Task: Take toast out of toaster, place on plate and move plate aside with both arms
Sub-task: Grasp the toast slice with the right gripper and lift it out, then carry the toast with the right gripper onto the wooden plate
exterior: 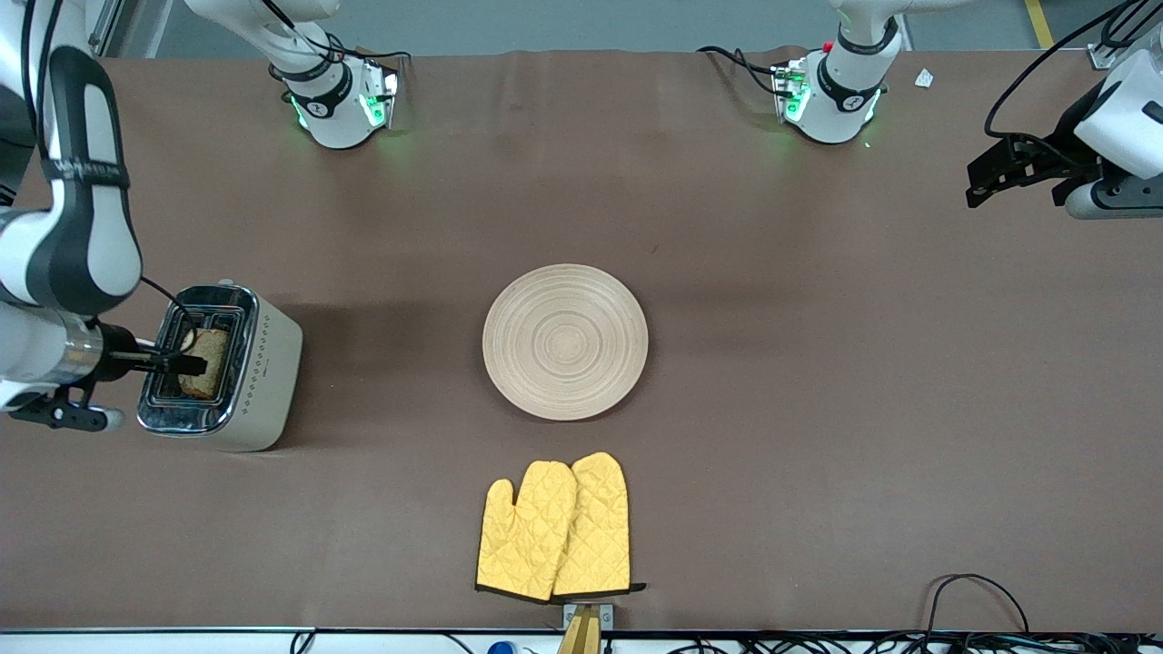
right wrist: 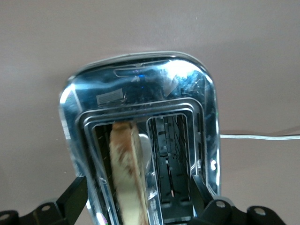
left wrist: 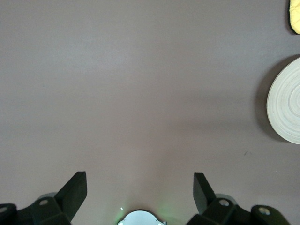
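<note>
Toast (exterior: 208,361) standing on edge in 1 of the 2 slots of a chrome-topped toaster (exterior: 263,381) at the right arm's end of the table, crust edge up, top part clear of the slot. Long axis along the slot, running lengthwise with the toaster. In the right wrist view, the slice (right wrist: 127,173) seen edge-on, lying between the 2 fingers of the right gripper (right wrist: 140,199), closer to 1 finger than to the other, with the empty second slot filling the remaining gap. Fingers (right wrist: 75,197) spread wide, straddling the toaster's top, not pressed on the bread. In the front view, right gripper (exterior: 186,363) over the toaster's slots, reaching in from the table's end, its dark tip across the slice.

Plate (exterior: 565,341) flat at the middle of the table, well apart from both grippers, concentric rings up, bare. A pair of yellow quilted oven mitts (exterior: 556,529) nearer to the front camera than the plate, overlapping each other, cuffs toward the table edge.

Left gripper (exterior: 1004,173) up over bare brown table (exterior: 818,409) at the left arm's end, waiting, well apart from the plate. In the left wrist view, its fingers (left wrist: 75,190) parted wide around nothing, plate's rim (left wrist: 286,108) and 1 mitt's tip (left wrist: 295,16) at the picture's edge.
</note>
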You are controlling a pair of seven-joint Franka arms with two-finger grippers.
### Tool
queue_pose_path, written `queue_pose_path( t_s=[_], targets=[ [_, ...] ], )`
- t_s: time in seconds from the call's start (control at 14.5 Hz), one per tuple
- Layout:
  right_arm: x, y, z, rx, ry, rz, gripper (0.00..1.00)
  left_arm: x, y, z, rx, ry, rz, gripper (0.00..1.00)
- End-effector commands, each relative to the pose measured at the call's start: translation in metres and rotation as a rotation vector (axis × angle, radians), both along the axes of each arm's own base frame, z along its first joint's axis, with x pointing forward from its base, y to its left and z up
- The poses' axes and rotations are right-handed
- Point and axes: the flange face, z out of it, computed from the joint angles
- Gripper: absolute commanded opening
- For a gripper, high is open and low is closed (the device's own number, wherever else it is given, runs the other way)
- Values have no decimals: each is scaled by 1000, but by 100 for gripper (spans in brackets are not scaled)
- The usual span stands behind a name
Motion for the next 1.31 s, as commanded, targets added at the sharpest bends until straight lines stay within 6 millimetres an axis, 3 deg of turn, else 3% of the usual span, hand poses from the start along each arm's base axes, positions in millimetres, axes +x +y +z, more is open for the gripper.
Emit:
queue_pose_path(
  t_s=[0.0, 0.28, 0.48, 0.55, 0.83, 0.96, 1.24],
  targets=[
    [-2, -4, -4, 94, -1, 2, 62, 2, 2, 6, -12, 19, -6, 100],
    [-3, -8, -2, 109, -2, 64, 24, 4, 2, 4, -12, 22, -6, 100],
    [-2, -3, 6, 105, -13, 73, 4, 4, 1, 4, -15, 23, -6, 100],
    [-2, 3, 13, 104, -10, 85, 3, 4, 1, 4, -15, 23, -6, 100],
    [-7, 49, 87, 116, -13, 151, 3, 4, 2, 4, -14, 24, -6, 100],
    [-8, 92, 102, 106, -20, 151, 5, 4, 2, 4, -14, 23, -6, 100],
    [-16, 225, 99, 73, -38, 206, 7, 5, 3, 3, -14, 26, -3, 100]
  ],
)
